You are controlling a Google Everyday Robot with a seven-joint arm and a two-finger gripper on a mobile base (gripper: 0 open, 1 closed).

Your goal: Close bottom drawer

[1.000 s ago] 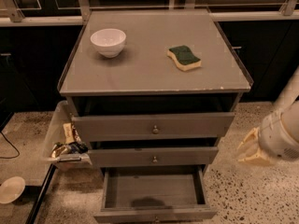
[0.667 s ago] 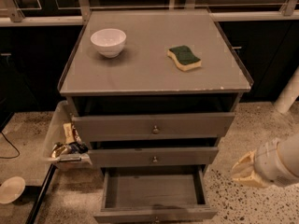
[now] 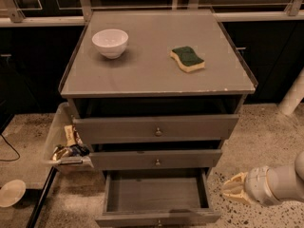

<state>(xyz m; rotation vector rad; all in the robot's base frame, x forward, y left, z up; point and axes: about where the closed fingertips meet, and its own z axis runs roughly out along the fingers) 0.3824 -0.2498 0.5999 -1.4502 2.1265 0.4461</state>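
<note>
Speckled floor (image 3: 266,137). Bottom drawer (image 3: 156,194) pulled out; gripper (image 3: 234,188) near it, below bench (image 3: 156,75) front-right corner; its state we cannot tell.

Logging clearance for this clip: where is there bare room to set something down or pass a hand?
The cabinet top is bare between white bowl and sponge, and along its front. The open bottom drawer holds nothing. Crowded: the bin of wrappers at left; the claw hovers right of the drawer.

Cream-tan tool (image 3: 235,189) (lower right), white rounded cylindrical arm (image 3: 280,183)
</note>
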